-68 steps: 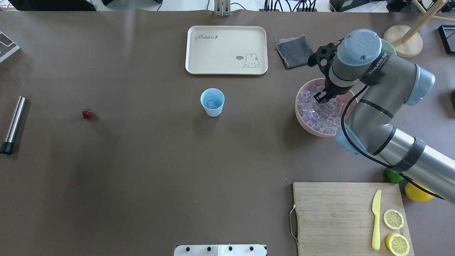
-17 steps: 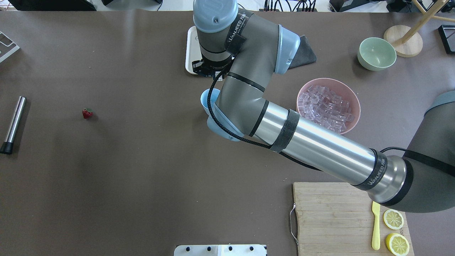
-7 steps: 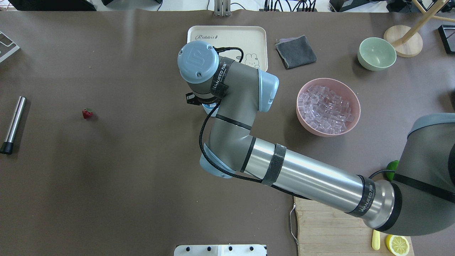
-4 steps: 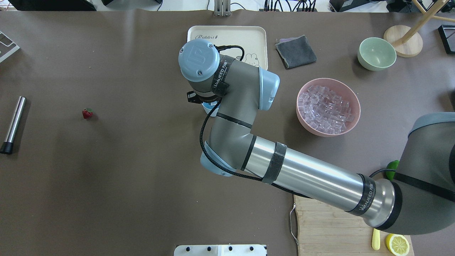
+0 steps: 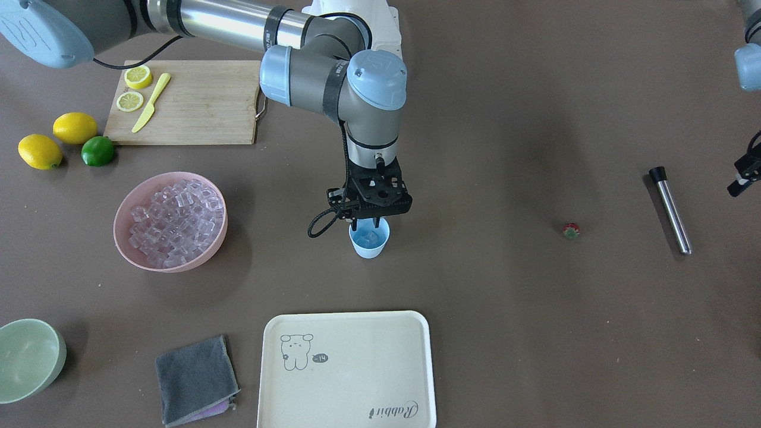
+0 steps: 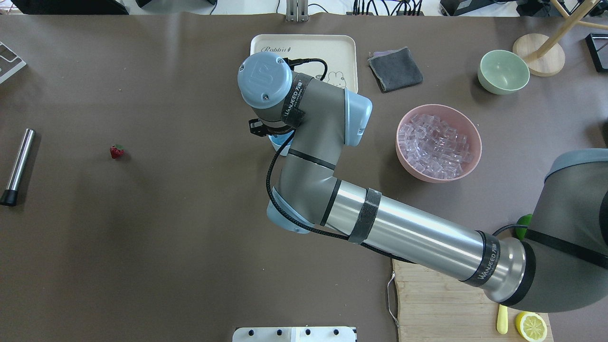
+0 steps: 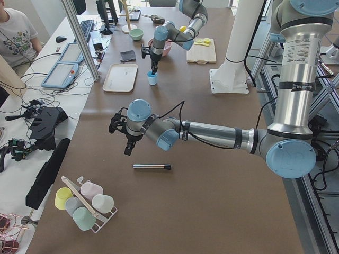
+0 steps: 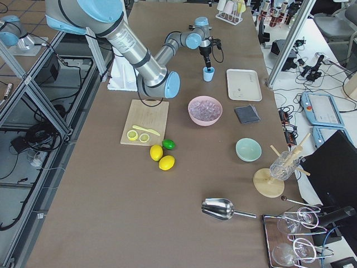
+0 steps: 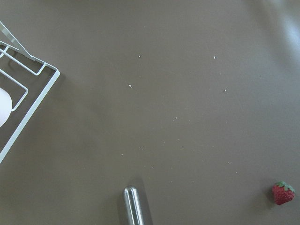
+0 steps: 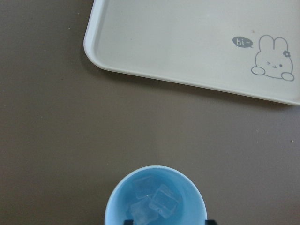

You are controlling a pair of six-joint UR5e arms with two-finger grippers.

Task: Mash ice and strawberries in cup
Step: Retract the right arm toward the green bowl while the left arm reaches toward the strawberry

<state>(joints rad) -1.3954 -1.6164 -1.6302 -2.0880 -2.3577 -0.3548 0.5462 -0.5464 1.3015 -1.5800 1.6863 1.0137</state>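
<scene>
The light blue cup [image 5: 370, 242] stands at mid-table and holds three ice cubes [image 10: 154, 201]. My right gripper [image 5: 370, 224] hangs straight over the cup, its tips at the rim. In the right wrist view the fingertips [image 10: 127, 221] sit wide apart at the cup's near rim, open and empty. More ice [image 5: 175, 217] fills the pink bowl [image 5: 172, 263]. The small red strawberry [image 5: 571, 230] lies alone on the table and also shows in the left wrist view [image 9: 283, 193]. My left gripper [image 5: 742, 178] hovers near the metal muddler [image 5: 670, 209]; I cannot tell whether it is open or shut.
A cream rabbit tray [image 5: 348, 368] lies just beyond the cup. A grey cloth [image 5: 196, 379], a pale green bowl [image 5: 30, 356], a cutting board [image 5: 190, 101] with lemon slices and a yellow knife, two lemons and a lime [image 5: 97, 151] lie on my right side. A wire cup rack [image 9: 23, 93] stands far left.
My right arm has swung from the pink ice bowl to above the cup. Over the last second it has barely shifted. The strawberry and muddler have not moved.
</scene>
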